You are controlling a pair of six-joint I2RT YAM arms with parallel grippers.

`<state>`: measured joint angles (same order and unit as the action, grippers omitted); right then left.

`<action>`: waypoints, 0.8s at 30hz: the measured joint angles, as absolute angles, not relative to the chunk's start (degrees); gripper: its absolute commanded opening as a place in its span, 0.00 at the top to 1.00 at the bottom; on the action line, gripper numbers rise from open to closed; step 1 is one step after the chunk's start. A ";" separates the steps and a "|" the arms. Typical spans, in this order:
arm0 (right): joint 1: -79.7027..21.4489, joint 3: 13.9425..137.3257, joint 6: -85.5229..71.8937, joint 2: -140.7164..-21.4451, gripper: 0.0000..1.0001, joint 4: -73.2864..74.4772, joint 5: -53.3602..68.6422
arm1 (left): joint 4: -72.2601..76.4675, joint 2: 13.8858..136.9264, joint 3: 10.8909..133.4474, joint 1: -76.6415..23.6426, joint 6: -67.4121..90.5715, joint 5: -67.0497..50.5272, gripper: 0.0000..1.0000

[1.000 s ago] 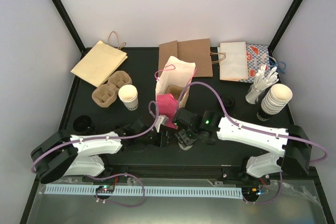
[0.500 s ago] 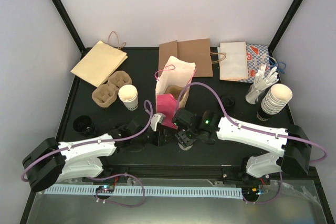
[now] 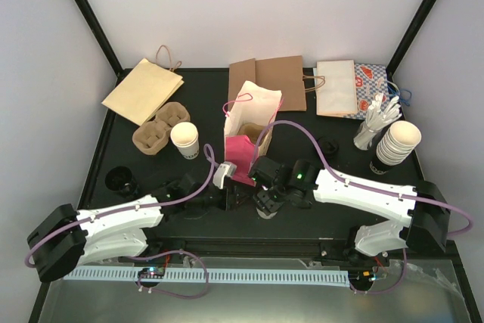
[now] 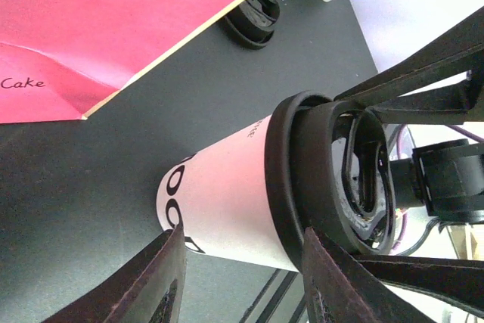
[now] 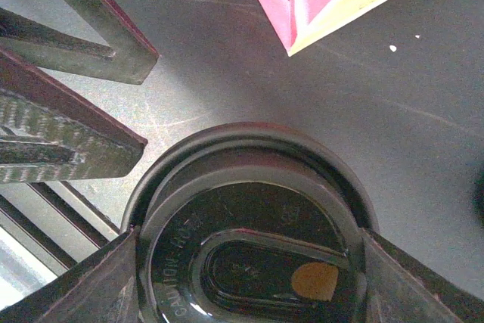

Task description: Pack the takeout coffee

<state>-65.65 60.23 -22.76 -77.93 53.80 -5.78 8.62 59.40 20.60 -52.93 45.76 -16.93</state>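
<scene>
Lidded white paper takeout coffee cup [image 4: 227,194] stands on the black table [image 3: 302,134], just before the open pink-and-cream paper bag [image 3: 240,155]. Right gripper [image 5: 249,274] clamps its black lid [image 5: 249,209], presumably for lifting. Left gripper [image 4: 246,281] straddles the cup; I cannot confirm contact.

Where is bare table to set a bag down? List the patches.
Free: the back strip between the tan bag and brown bag; the left-front patch around the black lid. Crowded: the centre, where both arms' fingers flank the lidded cup beside the pink bag; the right rear.
</scene>
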 measured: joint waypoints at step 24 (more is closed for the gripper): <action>-66.08 58.72 -22.24 -77.97 0.38 52.21 -5.06 | 13.37 61.45 19.94 -52.07 49.56 -20.91 0.57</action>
